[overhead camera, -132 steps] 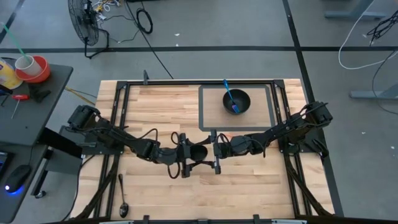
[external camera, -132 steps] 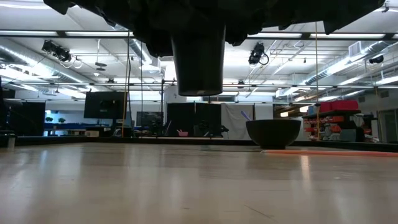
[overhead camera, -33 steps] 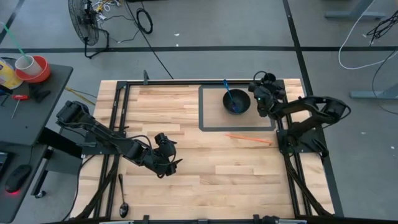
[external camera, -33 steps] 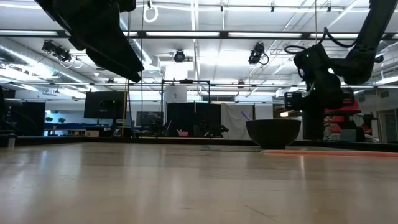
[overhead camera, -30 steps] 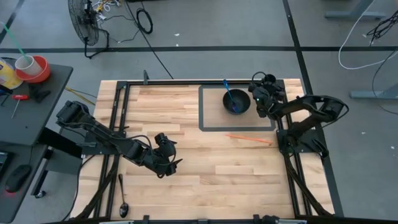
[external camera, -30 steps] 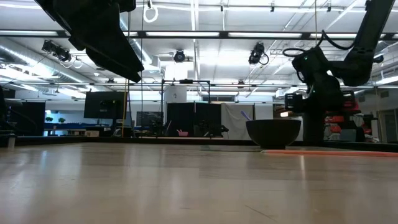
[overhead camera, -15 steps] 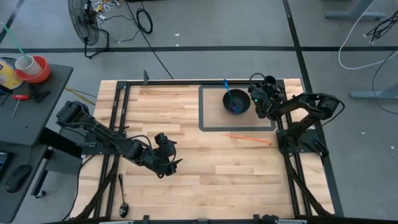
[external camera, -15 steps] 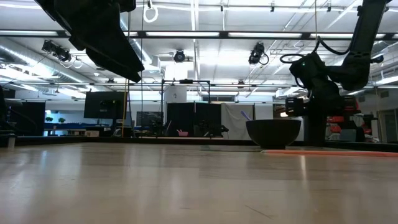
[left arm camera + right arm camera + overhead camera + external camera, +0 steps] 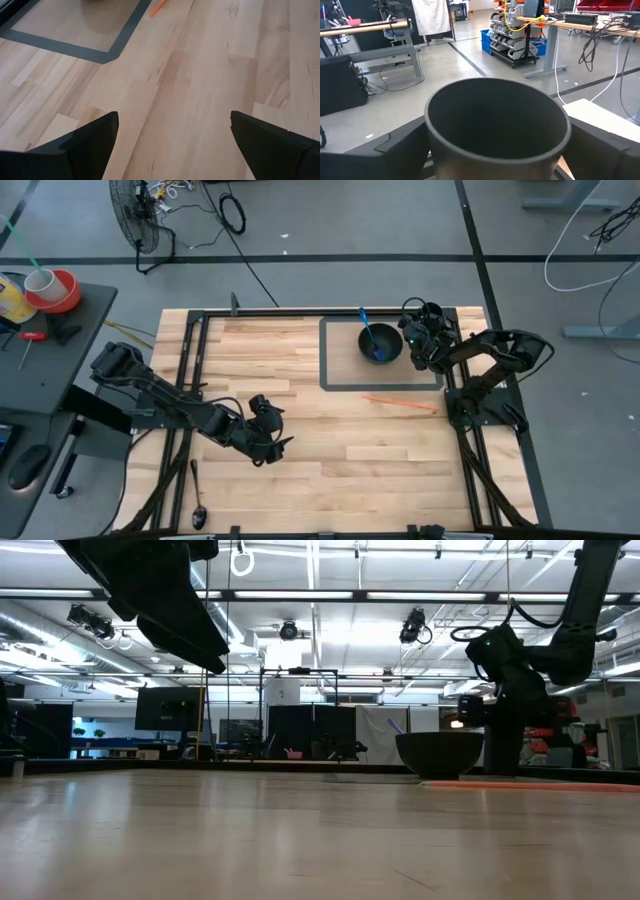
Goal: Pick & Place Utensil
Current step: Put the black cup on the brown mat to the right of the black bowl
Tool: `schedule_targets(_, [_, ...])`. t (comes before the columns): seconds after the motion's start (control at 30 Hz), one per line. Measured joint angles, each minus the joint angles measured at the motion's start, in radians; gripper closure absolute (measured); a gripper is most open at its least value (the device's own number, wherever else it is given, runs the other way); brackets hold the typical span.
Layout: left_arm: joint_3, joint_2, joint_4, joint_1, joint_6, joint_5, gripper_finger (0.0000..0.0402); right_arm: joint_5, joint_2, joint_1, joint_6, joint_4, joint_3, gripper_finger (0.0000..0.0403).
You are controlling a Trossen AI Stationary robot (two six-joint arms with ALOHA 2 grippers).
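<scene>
A black bowl (image 9: 381, 343) stands on a grey-bordered mat (image 9: 330, 355) at the table's far right, and a blue utensil (image 9: 367, 328) leans in it. An orange stick-like utensil (image 9: 400, 402) lies on the wood just near of the mat. A black spoon (image 9: 197, 495) lies at the near left edge. My right gripper (image 9: 420, 340) is right of the bowl, open around a dark cup (image 9: 497, 125). My left gripper (image 9: 265, 435) hovers open over the table's middle left, above bare wood (image 9: 170, 145). My right gripper has let go of the dark cup, which stands between the two open fingers (image 9: 395, 145), one on each side just below the rim. The cup is upright, its open mouth up. Its base rests on the table.
The bowl (image 9: 440, 752) sits close beside my right gripper (image 9: 500, 710). The orange utensil (image 9: 158, 7) and the mat's corner (image 9: 100, 54) lie ahead of my left gripper. Bare wood spreads across the middle and near side. Black frame rails run along both sides.
My right gripper, now open around the cup, has moved a long way toward the table's far right, closer to the bowl. The left arm has moved a little sideways and down.
</scene>
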Motion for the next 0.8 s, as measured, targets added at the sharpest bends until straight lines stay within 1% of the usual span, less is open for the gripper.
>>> schedule_targets(0.2, [0.000, 0.000, 0.000, 0.000, 0.000, 0.000, 0.0015, -0.033, 0.000, 0.002, -0.061, -0.010, 0.000, 0.0006])
schedule_targets(0.37, [0.000, 0.000, 0.000, 0.000, 0.000, 0.000, 0.0015, -0.073, 0.000, 0.012, -0.076, -0.024, 0.000, 0.0006])
schedule_targets(0.47, [0.000, 0.000, 0.000, 0.000, 0.000, 0.000, 0.0015, -0.094, 0.000, 0.016, -0.058, -0.033, 0.000, 0.0005])
schedule_targets(0.63, [0.000, 0.000, 0.000, 0.000, 0.000, 0.001, 0.0015, -0.119, 0.000, 0.017, 0.030, -0.078, 0.000, 0.0005])
schedule_targets(0.8, [0.000, 0.000, 0.000, 0.000, 0.000, 0.001, 0.0015, -0.140, -0.001, 0.017, 0.024, -0.098, 0.000, 0.0005])
